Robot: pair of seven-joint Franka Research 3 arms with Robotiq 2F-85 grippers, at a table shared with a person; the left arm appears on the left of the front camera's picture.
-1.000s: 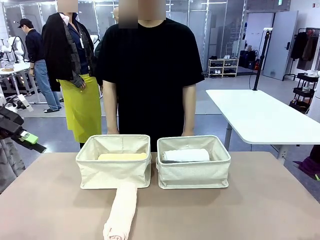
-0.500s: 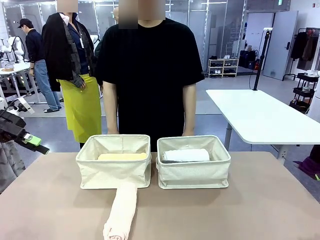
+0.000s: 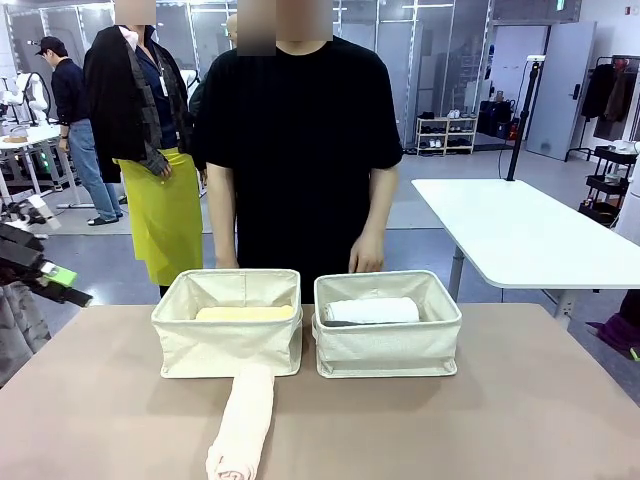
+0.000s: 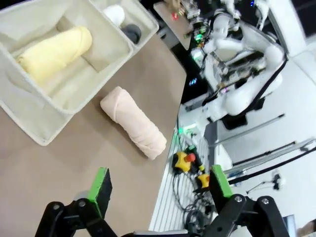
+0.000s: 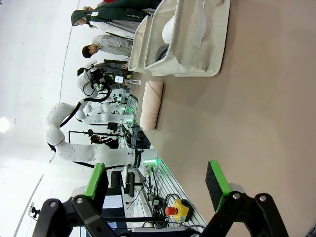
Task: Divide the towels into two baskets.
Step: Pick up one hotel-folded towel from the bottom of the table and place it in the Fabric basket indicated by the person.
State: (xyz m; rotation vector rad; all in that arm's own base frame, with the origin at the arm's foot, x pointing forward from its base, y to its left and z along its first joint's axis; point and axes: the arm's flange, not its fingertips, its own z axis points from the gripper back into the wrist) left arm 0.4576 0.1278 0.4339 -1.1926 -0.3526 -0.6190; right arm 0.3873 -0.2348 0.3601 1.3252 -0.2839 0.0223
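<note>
Towels first: the soft pink roll (image 3: pixel 243 425) lies on open brown table (image 3: pixel 520 420), one end against the left basket (image 3: pixel 228 335), which holds the yellow roll (image 3: pixel 245 313); white roll (image 3: pixel 372 311) in the right basket (image 3: pixel 388 340). Left gripper (image 3: pixel 62 284) wide open, empty; right gripper (image 5: pixel 155 185) likewise.

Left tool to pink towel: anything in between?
Nothing. In the left wrist view only bare table separates the open left tool from the pink towel.
</note>
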